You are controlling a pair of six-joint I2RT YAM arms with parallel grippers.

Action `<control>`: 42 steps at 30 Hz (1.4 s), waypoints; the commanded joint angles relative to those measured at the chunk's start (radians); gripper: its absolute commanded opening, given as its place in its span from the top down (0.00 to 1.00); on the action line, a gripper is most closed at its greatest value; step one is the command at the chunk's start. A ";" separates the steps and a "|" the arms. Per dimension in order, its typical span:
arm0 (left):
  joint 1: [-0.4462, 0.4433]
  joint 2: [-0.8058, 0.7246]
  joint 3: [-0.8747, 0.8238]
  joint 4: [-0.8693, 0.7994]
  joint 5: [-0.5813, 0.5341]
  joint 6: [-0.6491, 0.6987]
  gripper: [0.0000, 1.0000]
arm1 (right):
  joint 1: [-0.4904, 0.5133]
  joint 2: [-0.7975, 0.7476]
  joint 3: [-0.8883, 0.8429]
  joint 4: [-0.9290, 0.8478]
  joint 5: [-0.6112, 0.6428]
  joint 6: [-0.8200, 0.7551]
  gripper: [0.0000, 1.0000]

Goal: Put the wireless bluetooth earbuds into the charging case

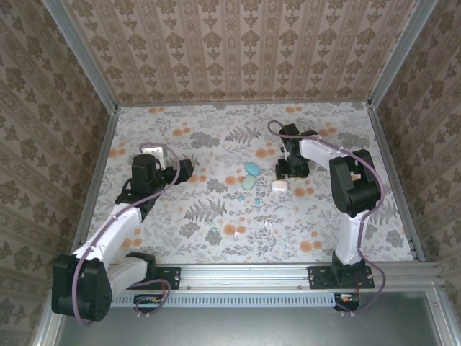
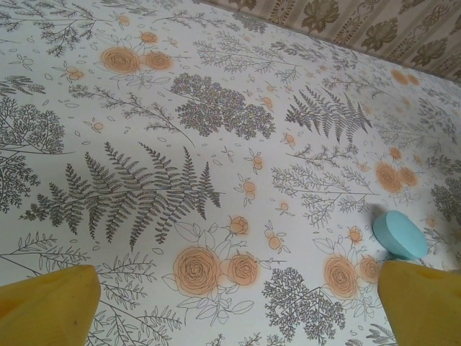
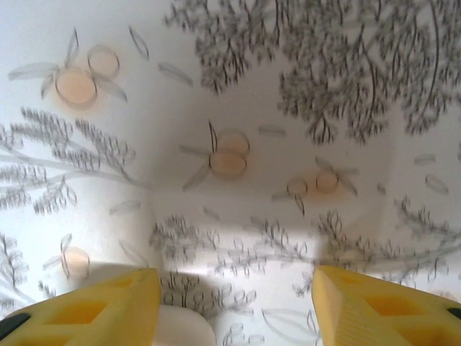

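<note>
From overhead you see the earbuds [image 1: 234, 232], tiny white and teal bits loose on the tabletop [image 1: 180, 130], well apart from both jaws and nearer the arm bases. Your left wrist view shows the left jaws wide open and empty, with a blue case [image 2: 400, 234] just past one finger. The right wrist view shows the right jaws partly open and gripping nothing, with a white case [image 3: 180, 328] just beside one finger.

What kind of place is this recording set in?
Probably a staged robot cell: flower-printed table surface, brown damask wallpaper walls around it, and a silver metal rail holding both arm bases.
</note>
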 commanded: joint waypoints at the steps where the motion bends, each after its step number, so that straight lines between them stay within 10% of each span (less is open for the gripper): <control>1: -0.008 0.016 0.039 0.011 0.006 0.000 0.00 | -0.004 -0.071 -0.051 -0.036 -0.060 0.009 0.40; 12: -0.018 0.030 0.045 0.018 0.007 0.013 0.00 | -0.015 -0.306 -0.196 0.112 -0.086 -0.244 0.37; 20: -0.025 0.029 0.035 0.032 0.006 0.023 0.00 | -0.001 -0.420 -0.435 0.296 -0.266 -1.020 0.34; 42: -0.025 0.000 0.013 0.016 -0.021 0.042 0.00 | -0.004 -0.159 -0.279 0.204 -0.275 -1.172 0.39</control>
